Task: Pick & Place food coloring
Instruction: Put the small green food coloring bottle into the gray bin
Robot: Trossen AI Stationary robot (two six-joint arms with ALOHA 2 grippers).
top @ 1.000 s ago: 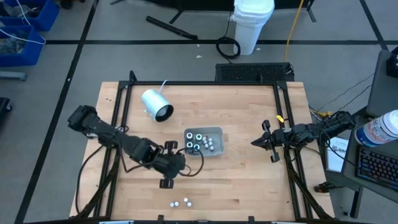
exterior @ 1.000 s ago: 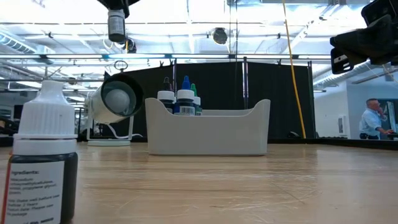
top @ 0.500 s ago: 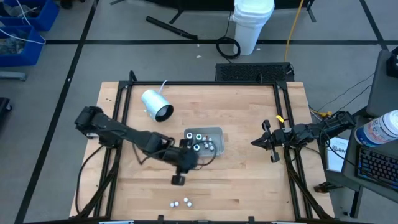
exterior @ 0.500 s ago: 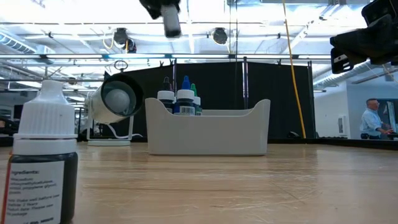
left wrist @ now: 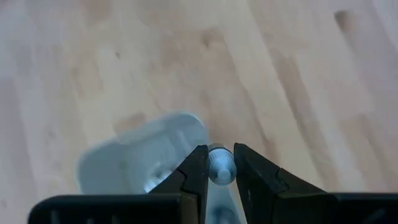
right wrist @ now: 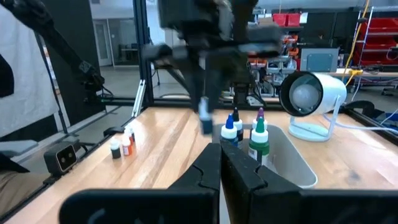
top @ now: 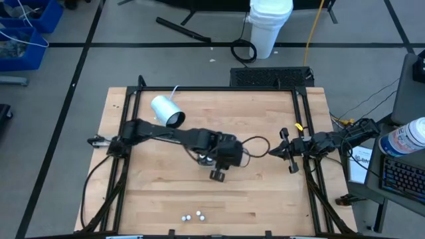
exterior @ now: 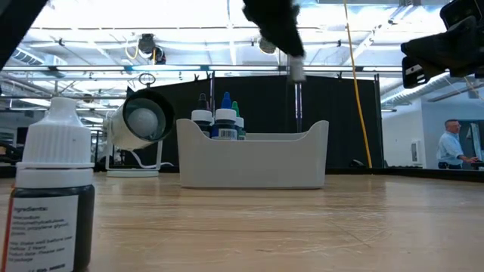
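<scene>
Plainly, the left gripper (left wrist: 217, 168) is clenching one tiny food coloring bottle with a whitish ribbed cap (left wrist: 219, 169), and is hanging above the shallow grey plastic tray (left wrist: 146, 158) near the middle of the pale wooden table (top: 265, 192). Such a bottle is probably light, stiff and smooth-sided, so it is likely to twist or slip if pinched off-centre; the narrow cap or neck, where the dark fingers (left wrist: 198, 171) are pressing now, looks the surest place to hold. Nearest the low camera, a dark liquid-filled bottle with a white cap and printed label (exterior: 54, 196) is standing upright on the boards. Farther in, the tray is already keeping several upright bottles with blue, green and white pointed tips (exterior: 219, 121). Three more small bottles (top: 192, 216) are waiting close together, by the table's near edge. Beyond the tray, a white-and-grey cylinder with a cord (top: 166, 111) is resting. The right gripper (top: 282, 149) is waiting clenched and empty at the table's right side.
</scene>
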